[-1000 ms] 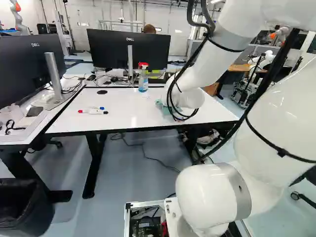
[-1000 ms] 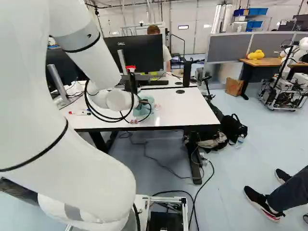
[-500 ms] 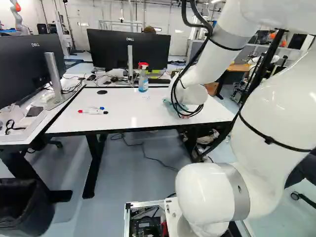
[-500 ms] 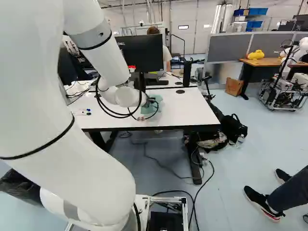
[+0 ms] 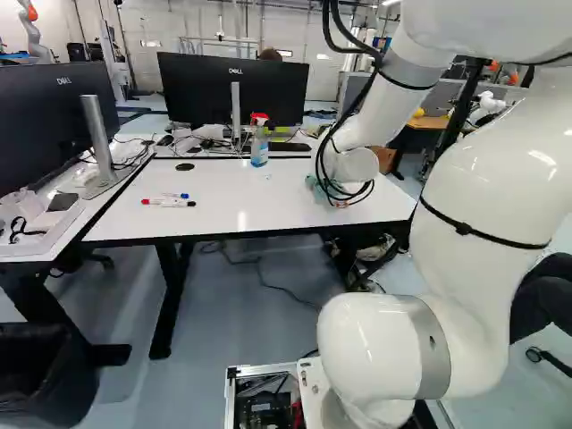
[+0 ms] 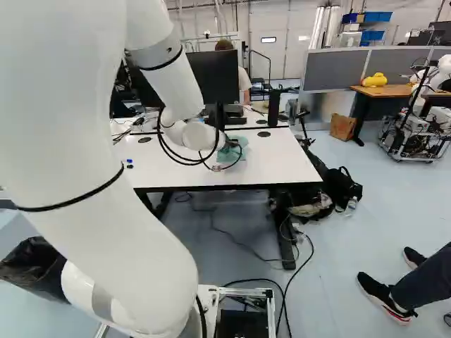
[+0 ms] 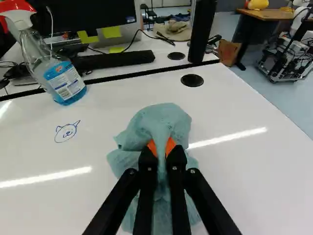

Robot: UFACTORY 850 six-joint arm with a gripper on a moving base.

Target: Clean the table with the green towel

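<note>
In the right base view my gripper (image 6: 231,144) is low over the right part of the white table (image 6: 282,163), partly hidden by the wrist and cables. The green towel (image 6: 243,146) shows beside it. Seen from the wrist, the gripper (image 7: 162,149) is shut on the bunched green towel (image 7: 164,120), whose folds rise between the orange pads and spread over the tabletop on both sides. A blue doodle of a face (image 7: 67,131) marks the table to one side of the towel.
A spray bottle (image 5: 259,143) with a red head stands near the table's back edge. Markers (image 5: 168,202) lie at the left. Monitors (image 5: 234,89) stand behind on another desk. Another robot (image 6: 440,88) is at the far right. A trash bin (image 5: 45,375) stands at the left.
The arm has swung to the right, carrying the towel along the tabletop toward the table's right end. The base has stayed in place, and so have the bottle and markers.
</note>
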